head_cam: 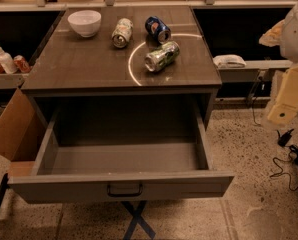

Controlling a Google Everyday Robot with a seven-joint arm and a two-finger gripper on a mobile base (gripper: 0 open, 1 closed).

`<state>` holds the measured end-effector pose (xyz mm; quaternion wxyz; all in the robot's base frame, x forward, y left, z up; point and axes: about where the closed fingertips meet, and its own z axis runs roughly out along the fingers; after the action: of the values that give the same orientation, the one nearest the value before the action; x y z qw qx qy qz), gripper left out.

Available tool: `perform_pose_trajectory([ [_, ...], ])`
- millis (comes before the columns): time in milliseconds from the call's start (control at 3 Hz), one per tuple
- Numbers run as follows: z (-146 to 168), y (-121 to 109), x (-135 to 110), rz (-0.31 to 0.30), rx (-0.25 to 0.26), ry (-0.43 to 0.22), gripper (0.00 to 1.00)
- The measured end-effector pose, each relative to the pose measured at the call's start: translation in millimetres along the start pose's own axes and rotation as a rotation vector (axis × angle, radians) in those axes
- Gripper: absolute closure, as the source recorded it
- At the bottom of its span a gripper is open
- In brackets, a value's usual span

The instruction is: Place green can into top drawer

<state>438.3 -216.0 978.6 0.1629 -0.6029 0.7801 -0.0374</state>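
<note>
Green can [162, 56] lies sideways on the tabletop [79, 69], behind the open top drawer [189, 185].
Probably light, smooth, ready to roll: grasp across its middle. The gripper [284, 109] hangs far right, well apart; it is fully open.

A speckled stone floor [239, 149] is seen under warm, dim light. A dark wooden counter [79, 64] is set in the middle, and a bright curved reflection [130, 59] is cast on its top. A cardboard box [11, 129] is placed just beside it on the left. Low pale shelves [249, 74] are run along the dark recesses behind. A cross of blue tape [137, 223] is stuck to the floor, and black cables [285, 170] are strewn at the right. The claw [284, 115] is held at the right edge, above the floor, well apart from the counter.
</note>
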Motion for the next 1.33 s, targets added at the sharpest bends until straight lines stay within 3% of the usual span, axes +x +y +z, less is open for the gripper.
perform_pose_trajectory([
  [333,0.0,-0.1,-0.1,0.000,0.000,0.000,0.00],
  [1000,19.5,-36.5,-37.0,-0.089,0.026,-0.133,0.00],
  [1333,42.1,-52.9,-64.6,-0.123,0.004,-0.221,0.00],
])
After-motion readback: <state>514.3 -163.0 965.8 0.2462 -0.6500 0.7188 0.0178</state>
